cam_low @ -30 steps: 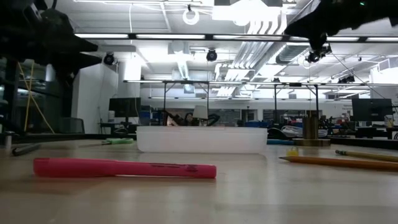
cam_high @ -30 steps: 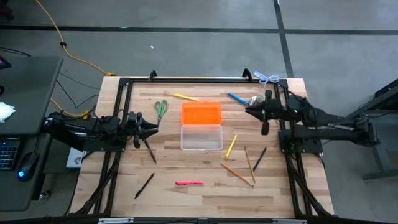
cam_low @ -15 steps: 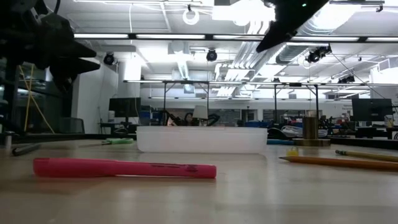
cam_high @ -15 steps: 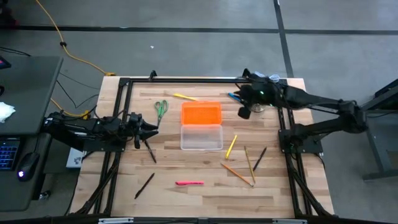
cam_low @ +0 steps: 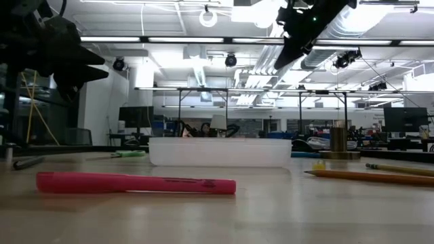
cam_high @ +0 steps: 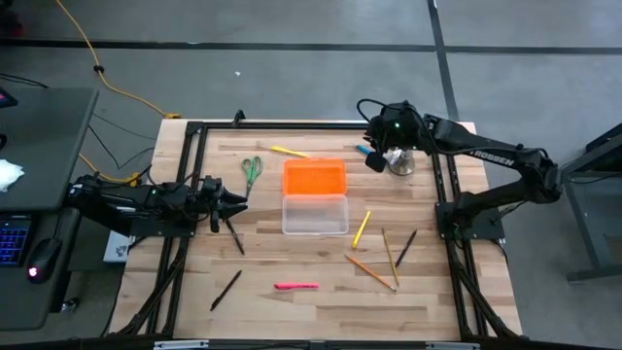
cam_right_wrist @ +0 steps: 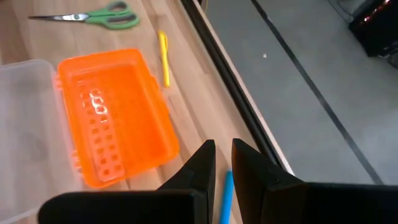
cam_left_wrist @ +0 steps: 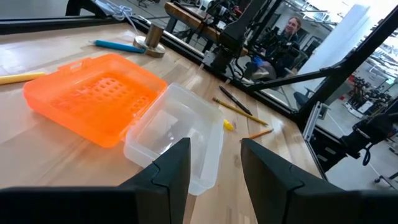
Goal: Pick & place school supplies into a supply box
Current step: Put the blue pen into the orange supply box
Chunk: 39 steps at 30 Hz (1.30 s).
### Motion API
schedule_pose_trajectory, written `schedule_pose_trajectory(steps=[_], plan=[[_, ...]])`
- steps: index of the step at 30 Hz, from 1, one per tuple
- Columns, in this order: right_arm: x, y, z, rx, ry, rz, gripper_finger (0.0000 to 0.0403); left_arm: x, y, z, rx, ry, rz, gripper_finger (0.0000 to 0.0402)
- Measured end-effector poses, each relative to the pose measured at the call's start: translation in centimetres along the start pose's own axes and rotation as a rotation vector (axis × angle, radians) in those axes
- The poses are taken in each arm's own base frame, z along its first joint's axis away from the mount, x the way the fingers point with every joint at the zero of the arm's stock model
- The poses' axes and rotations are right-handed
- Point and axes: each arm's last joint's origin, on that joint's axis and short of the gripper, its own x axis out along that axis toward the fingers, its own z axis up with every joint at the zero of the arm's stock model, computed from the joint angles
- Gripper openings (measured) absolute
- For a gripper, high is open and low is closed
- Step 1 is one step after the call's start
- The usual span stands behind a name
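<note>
- the left gripper (cam_high: 236,199) waits at the table's left edge, as it did a moment ago, fingers part open and empty, a black pen lying just beside it.
- green-handled scissors (cam_high: 253,170) and a thin yellow pen (cam_high: 289,152) lie far left of the box, untouched.
- the clear plastic supply box (cam_high: 314,214) with its open orange lid (cam_high: 314,178) sits mid-table, and appears empty.
- a pink marker (cam_high: 295,286) lies near, wooden and yellow pencils to the right.
- the right gripper (cam_high: 373,160) has swung from the right edge to the far side, now above the blue pen (cam_right_wrist: 225,198), fingers narrow and holding nothing.
- likely that pen is the first pick; no supply is boxed yet.
</note>
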Motion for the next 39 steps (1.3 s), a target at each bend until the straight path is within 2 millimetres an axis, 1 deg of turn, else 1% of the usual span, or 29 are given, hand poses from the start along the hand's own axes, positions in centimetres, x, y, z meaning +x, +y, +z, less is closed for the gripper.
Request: schedule_pose_trajectory(steps=[4, 7, 11, 15, 20, 27, 39], plan=[[0.4, -0.4, -0.7, 0.010, 0.047, 0.009, 0.0032, 0.0, 0.0, 0.0, -0.001, 0.000, 0.000, 0.0172], [1.3, -0.5, -1.8, 0.020, 0.102, 0.029, 0.0032, 0.0, 0.0, 0.0, -0.002, -0.001, 0.000, 0.0172], [2.3, -0.6, -2.6, 0.026, 0.151, 0.026, 0.0032, 0.0, 0.0, 0.0, -0.002, -0.001, 0.000, 0.0172], [3.6, -0.8, -2.9, 0.029, 0.191, 0.025, 0.0032, 0.0, 0.0, 0.0, -0.001, -0.001, 0.001, 0.0172], [5.7, -1.2, -3.8, 0.013, 0.269, 0.028, 0.0032, 0.0, 0.0, 0.0, 0.001, -0.001, 0.001, 0.0172], [8.4, -1.7, -5.0, 0.015, 0.358, 0.077, 0.0032, 0.0, 0.0, 0.0, 0.001, 0.002, 0.003, 0.0172], [11.3, -1.5, -6.6, 0.004, 0.447, 0.153, 0.0032, 0.0, 0.0, 0.0, 0.001, -0.001, 0.007, 0.0172]])
